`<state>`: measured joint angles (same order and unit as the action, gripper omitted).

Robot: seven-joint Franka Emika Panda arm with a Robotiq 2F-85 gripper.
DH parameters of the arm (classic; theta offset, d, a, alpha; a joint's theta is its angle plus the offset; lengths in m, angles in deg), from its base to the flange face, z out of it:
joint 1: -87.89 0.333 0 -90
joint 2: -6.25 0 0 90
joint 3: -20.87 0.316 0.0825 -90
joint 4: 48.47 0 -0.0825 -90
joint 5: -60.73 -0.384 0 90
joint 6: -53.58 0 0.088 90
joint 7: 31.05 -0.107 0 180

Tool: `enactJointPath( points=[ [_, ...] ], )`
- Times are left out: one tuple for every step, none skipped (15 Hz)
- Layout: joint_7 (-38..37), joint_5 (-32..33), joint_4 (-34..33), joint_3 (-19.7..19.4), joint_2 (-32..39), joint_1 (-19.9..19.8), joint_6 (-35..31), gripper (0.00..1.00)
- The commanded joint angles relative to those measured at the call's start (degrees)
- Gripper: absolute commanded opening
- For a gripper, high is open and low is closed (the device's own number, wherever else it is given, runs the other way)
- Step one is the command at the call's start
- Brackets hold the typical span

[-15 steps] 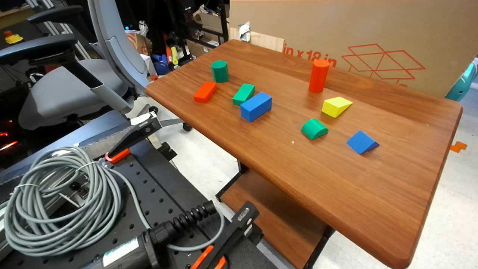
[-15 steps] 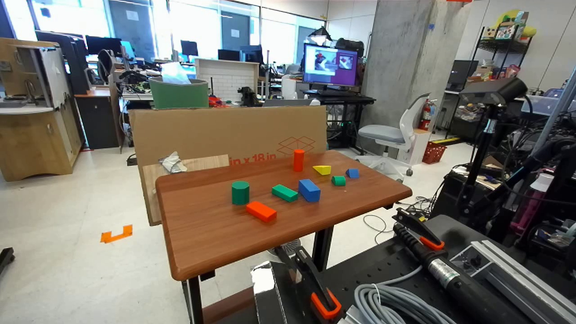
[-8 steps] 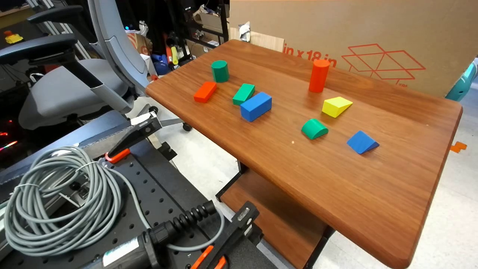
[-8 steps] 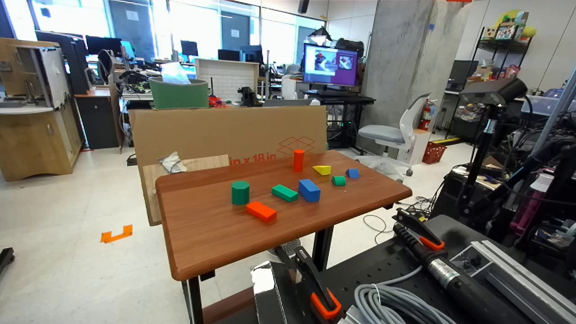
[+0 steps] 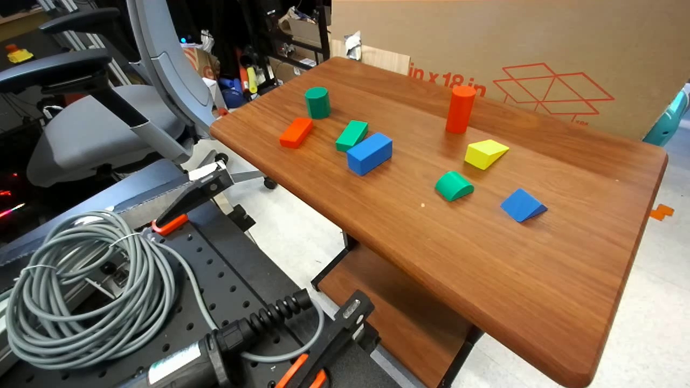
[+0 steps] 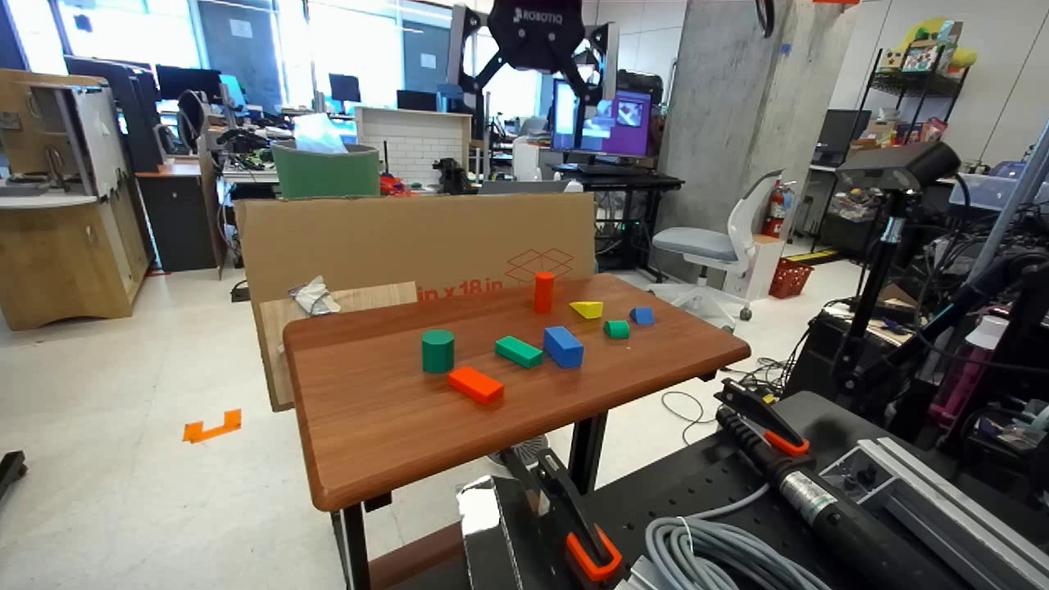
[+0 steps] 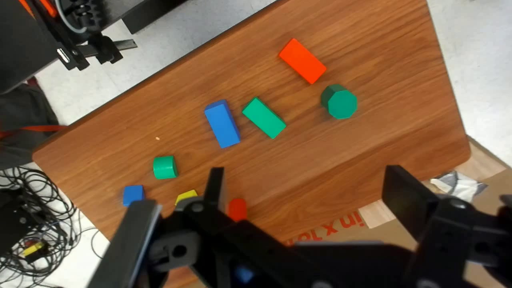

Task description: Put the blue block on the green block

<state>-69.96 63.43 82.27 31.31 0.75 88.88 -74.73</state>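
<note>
The chunky blue block lies on the wooden table in both exterior views and in the wrist view. The dark-green upright block stands on its end near the far left of the table; it also shows in an exterior view and in the wrist view. My gripper is open and empty, high above the table; in the wrist view its fingers are wide apart with nothing between them. Both blocks lie outside its jaws.
A brighter green flat block lies beside the blue block. A red flat block, red cylinder, yellow wedge, green half-round and smaller blue wedge share the table. Cardboard stands behind.
My gripper has come down into the top of an exterior view, where only a small dark tip showed half a second ago. The blocks have not moved.
</note>
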Motion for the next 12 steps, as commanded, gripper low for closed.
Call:
enactJointPath(
  points=[
    [-4.85,4.11,-5.04,-2.2,6.5,0.31,1.28,1.0],
    [-5.64,4.83,-5.66,-3.01,7.7,0.5,1.0,1.0],
    [-6.07,5.27,-6.14,-3.81,8.88,0.59,0.68,1.0],
    [-6.12,5.27,-6.59,-4.54,9.82,0.69,0.9,1.0],
    [-6.03,5.31,-6.8,-5.28,10.6,0.72,0.82,1.0],
    [-5.67,5.18,-6.7,-5.97,11.28,0.74,0.37,1.0],
    [-5.27,5.16,-6.42,-6.57,11.85,0.8,-0.19,1.0],
    [-4.79,4.98,-6.13,-7.1,12.38,0.84,-0.29,1.0],
    [-3.88,4.43,-6.06,-7.53,12.94,0.81,0.46,1.0],
    [-3.09,4.1,-5.9,-7.91,13.54,0.76,0.66,1.0],
    [-2.45,3.86,-5.74,-8.28,14.07,0.72,0.69,1.0],
    [-1.63,3.71,-5.55,-8.69,14.7,0.6,0.6,1.0]
  ],
)
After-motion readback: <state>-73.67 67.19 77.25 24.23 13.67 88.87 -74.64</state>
